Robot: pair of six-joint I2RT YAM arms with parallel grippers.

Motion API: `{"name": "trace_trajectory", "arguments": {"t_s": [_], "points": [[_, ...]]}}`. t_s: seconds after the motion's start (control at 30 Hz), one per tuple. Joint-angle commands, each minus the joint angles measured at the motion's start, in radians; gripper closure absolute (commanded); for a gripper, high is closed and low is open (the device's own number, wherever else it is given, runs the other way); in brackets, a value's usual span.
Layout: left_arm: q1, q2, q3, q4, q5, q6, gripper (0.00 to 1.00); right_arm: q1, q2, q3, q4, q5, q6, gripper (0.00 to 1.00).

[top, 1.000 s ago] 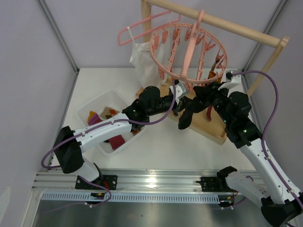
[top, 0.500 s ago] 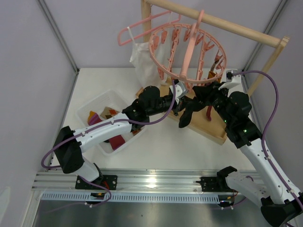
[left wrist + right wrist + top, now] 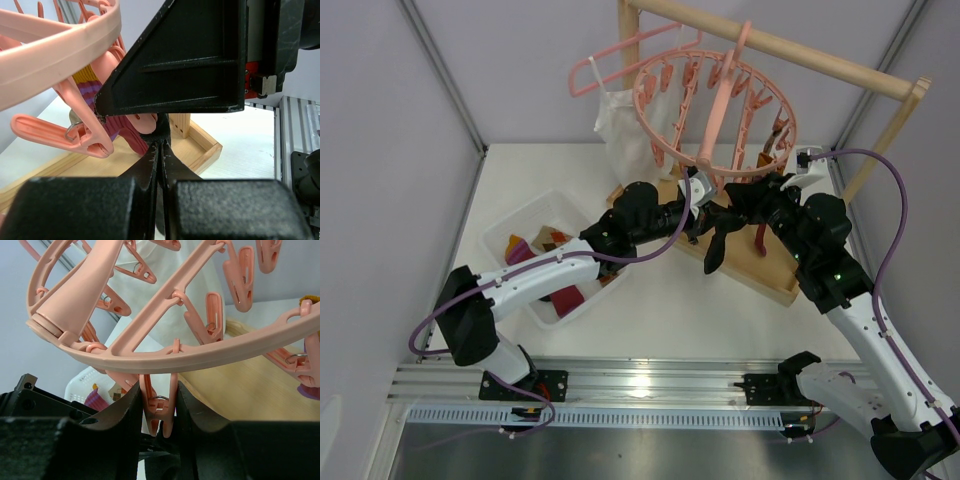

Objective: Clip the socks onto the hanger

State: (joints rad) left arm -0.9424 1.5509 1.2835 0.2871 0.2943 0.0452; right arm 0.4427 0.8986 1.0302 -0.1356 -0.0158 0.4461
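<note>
So far the job looks partly done. At least two socks already hang from the round pink hanger (image 3: pixel 200 357): a tan-orange one (image 3: pixel 781 133) at the upper right of the overhead view and a yellow-and-purple striped one (image 3: pixel 90 85) at the left of the left wrist view. More socks (image 3: pixel 565 297) wait in the white bin (image 3: pixel 510 215) at the left of the overhead frame, so several rounds seem left.

The step in hand is the black sock (image 3: pixel 713 248), which dangles in the middle of the overhead view, just below the hanger's near rim and above the wooden base (image 3: pixel 760 265). The left gripper (image 3: pixel 159 150) is pinched nearly flat on the sock's top edge, with only a thin dark strip between the fingers. The right gripper (image 3: pixel 159 405) is closed around a pink clip (image 3: pixel 159 412) under the rim, one finger pressing each of its sides. Whether the clip's mouth has opened is hidden, and the sock is not yet clipped.

Against the frame a second back, the black sock now hangs narrower and straighter, drawn in under the rim, and the hanger has swung slightly toward the left of the frame. The bin's contents look unchanged.
</note>
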Motion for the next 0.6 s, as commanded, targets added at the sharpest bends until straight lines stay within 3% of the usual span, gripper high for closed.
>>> {"name": "trace_trajectory", "arguments": {"t_s": [0.0,0.57], "points": [[-0.007,-0.017,0.028,0.078,0.008,-0.018,0.99,-0.004,0.000,0.002,0.037,-0.018,0.019,1.00],[-0.007,-0.032,0.030,0.096,0.025,-0.027,0.99,-0.006,0.005,0.005,0.033,-0.013,0.017,1.00]]}}
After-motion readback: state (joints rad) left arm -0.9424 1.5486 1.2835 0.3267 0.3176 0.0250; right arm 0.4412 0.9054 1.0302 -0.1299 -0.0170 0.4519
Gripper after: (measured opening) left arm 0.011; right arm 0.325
